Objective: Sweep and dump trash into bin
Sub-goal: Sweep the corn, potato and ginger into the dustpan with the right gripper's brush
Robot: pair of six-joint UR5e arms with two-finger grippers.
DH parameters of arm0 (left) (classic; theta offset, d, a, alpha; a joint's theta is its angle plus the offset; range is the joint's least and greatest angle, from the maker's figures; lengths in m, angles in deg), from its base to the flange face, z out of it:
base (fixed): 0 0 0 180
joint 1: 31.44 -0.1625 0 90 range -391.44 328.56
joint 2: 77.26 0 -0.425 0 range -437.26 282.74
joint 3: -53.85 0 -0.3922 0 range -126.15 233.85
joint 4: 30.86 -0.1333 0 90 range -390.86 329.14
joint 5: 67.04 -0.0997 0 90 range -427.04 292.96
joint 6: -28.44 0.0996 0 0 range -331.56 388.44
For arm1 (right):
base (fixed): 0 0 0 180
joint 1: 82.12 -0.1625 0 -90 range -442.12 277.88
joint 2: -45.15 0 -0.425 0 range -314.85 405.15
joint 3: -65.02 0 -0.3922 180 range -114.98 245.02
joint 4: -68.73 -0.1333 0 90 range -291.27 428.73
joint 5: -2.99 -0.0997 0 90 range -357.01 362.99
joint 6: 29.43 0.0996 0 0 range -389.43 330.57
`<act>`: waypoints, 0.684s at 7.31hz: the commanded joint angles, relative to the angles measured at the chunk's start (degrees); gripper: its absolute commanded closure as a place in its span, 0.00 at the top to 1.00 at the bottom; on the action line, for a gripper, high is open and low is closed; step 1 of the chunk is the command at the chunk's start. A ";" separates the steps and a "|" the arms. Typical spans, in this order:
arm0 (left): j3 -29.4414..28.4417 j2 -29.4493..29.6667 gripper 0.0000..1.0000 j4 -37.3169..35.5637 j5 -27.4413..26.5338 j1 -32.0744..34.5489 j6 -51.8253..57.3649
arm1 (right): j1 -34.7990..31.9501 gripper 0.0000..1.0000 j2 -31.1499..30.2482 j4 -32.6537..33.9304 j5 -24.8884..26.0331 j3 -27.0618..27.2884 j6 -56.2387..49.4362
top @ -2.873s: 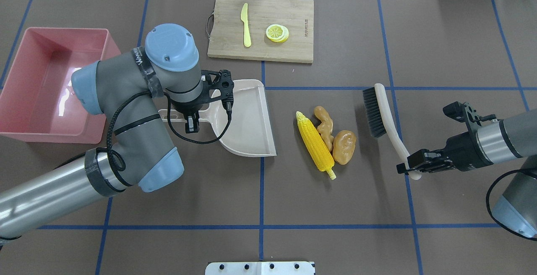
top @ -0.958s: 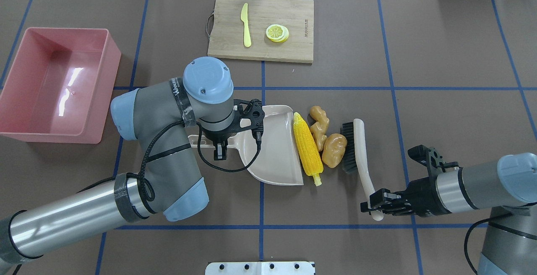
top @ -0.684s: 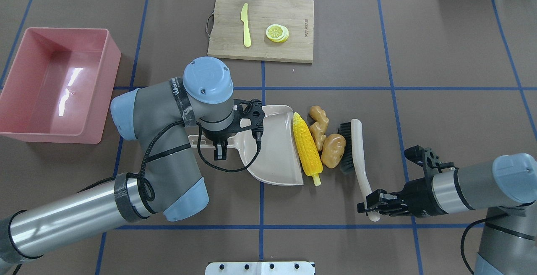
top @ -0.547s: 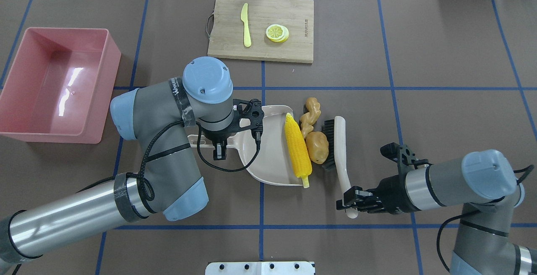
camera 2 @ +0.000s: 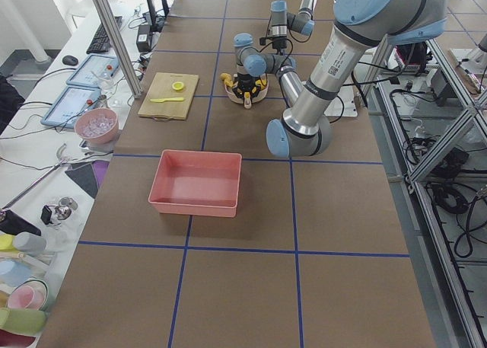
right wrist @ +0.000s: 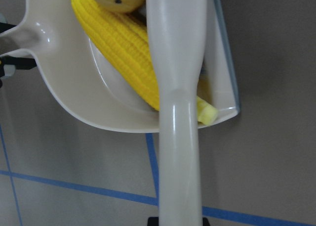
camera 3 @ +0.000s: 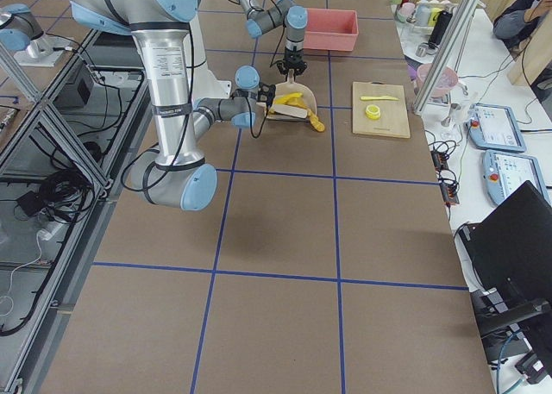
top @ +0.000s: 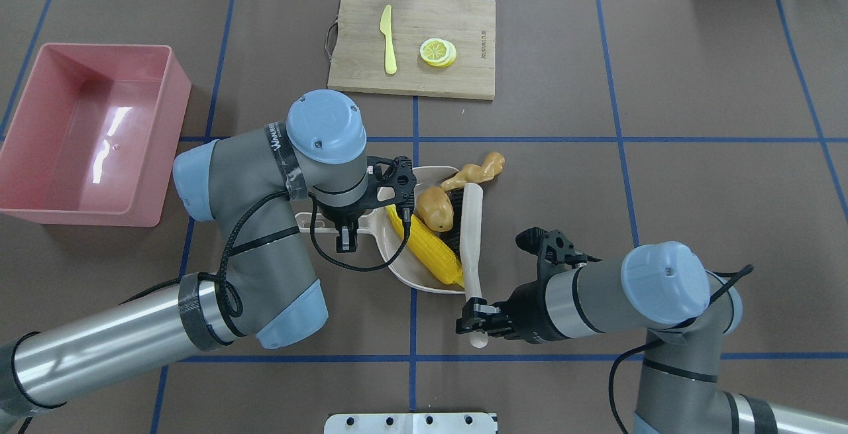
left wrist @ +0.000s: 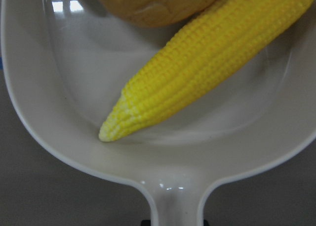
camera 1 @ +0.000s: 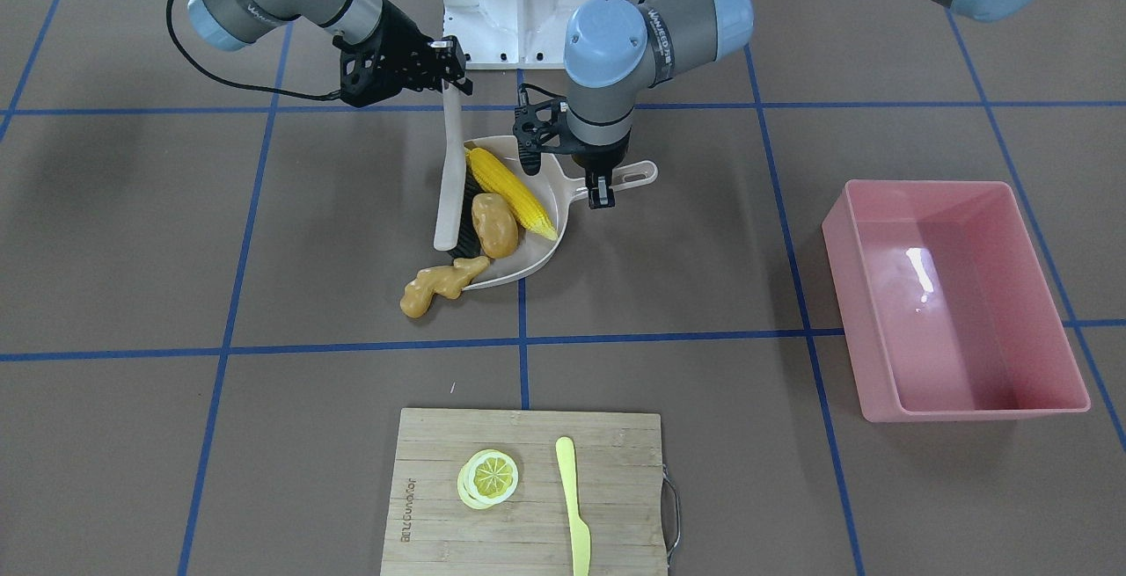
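Observation:
My left gripper (top: 344, 230) is shut on the handle of the beige dustpan (top: 397, 263), which lies flat on the table. The yellow corn cob (top: 427, 250) and the brown potato (top: 434, 208) lie inside the pan. The tan ginger root (top: 478, 169) lies at the pan's far corner, mostly outside it on the table (camera 1: 437, 286). My right gripper (top: 474, 321) is shut on the handle of the brush (top: 471, 235), whose bristles stand at the pan's mouth against the potato and corn. The pink bin (top: 79, 149) stands empty at far left.
A wooden cutting board (top: 414, 63) with a yellow knife (top: 387, 40) and lemon slice (top: 438, 52) lies at the back centre, beyond the pan. In the front-facing view the bin (camera 1: 954, 312) is to the right of the dustpan (camera 1: 535, 261).
My right arm has swept the brush leftward, pushing the corn and potato into the dustpan. The ginger has slid away to the pan's far corner. The left arm has held still in the last second.

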 commanded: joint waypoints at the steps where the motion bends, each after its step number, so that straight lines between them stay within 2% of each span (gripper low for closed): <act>1: 0.01 -0.18 0.00 0.01 0.00 0.00 0.03 | 1.12 0.00 2.76 4.53 1.97 1.12 -0.01; 2: 0.10 -0.18 0.00 0.10 0.00 0.00 0.03 | -0.70 0.00 1.80 5.14 0.67 2.87 -0.10; 4: -0.07 -0.35 0.00 0.88 0.00 0.00 0.03 | -2.56 0.00 -1.88 10.39 -1.18 9.53 -0.63; 5: 0.10 -0.79 0.00 1.33 0.00 0.09 -0.06 | -5.96 0.00 -4.69 10.77 -4.93 11.57 -1.67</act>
